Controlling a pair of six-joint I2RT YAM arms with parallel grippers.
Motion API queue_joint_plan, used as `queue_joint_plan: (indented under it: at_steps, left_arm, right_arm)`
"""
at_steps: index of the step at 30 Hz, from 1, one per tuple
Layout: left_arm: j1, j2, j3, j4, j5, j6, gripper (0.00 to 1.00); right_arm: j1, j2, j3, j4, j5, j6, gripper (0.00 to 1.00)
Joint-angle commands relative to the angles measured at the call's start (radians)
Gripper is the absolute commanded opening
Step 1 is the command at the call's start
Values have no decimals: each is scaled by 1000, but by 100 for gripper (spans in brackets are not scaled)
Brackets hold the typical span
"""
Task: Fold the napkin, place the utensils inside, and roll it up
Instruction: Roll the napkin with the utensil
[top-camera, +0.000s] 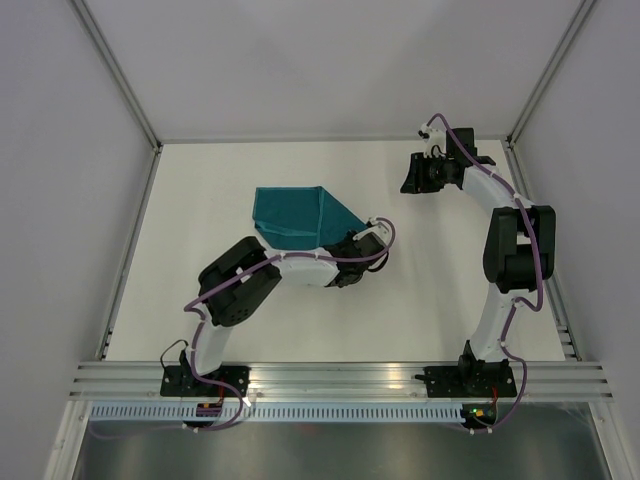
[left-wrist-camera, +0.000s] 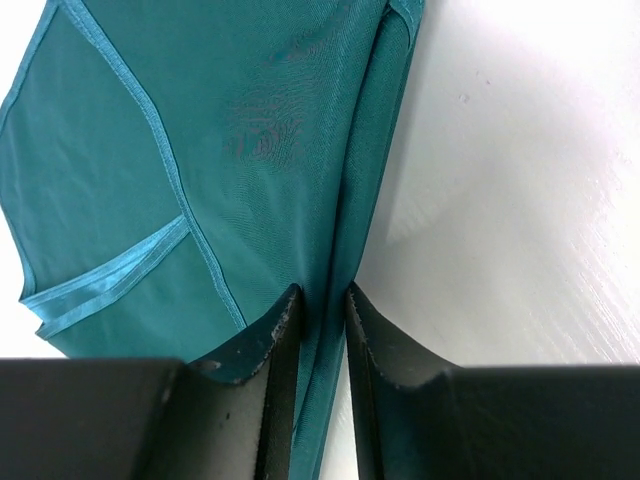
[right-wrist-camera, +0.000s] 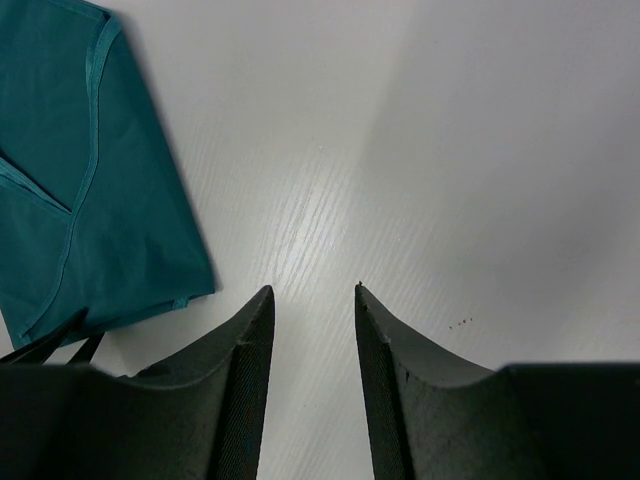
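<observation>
Past the aluminium rail at the near edge, the white surface is carrying the partly folded teal napkin left of centre, the left fingers are pinching its right edge, and farther back the right fingers are hovering narrowly parted, empty, before pale walls.

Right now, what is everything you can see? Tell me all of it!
napkin: one, teal, middle of the table, partly folded
table: one, white, under everything
walls: three, pale grey, around the table
rail: one, silver, along the near edge
left arm: one, black and white, reaching to the napkin
right arm: one, black and white, reaching to the far right
left end effector: one, black, pinching the napkin's edge
right end effector: one, black, open over bare table
</observation>
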Motion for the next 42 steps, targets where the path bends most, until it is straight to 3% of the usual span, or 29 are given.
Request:
queue_joint_plan:
  at_steps: [1, 9, 16, 24, 30, 36, 42]
  left_arm:
    - [21, 54, -64, -50, 221, -4, 29]
    - [47, 39, -86, -38, 285, -1, 22]
    - [62, 16, -104, -24, 357, 5, 2]
    - [70, 13, -107, -26, 449, -2, 2]
    - [71, 7, -100, -18, 413, -35, 2]
    - [71, -48, -104, -10, 301, -62, 20]
    - [74, -100, -110, -13, 187, -90, 30]
  right_arm:
    - [-7, -36, -6, 24, -25, -18, 44]
    - [-7, -62, -13, 21, -24, -39, 43]
    - [-7, -96, -46, 33, -16, -72, 43]
    - [0, -172, -113, 70, -17, -142, 43]
    - [1, -191, -152, 85, -14, -168, 43]
    - [0, -198, -165, 91, -19, -179, 44]
    - [18, -152, -129, 72, -31, -176, 46]
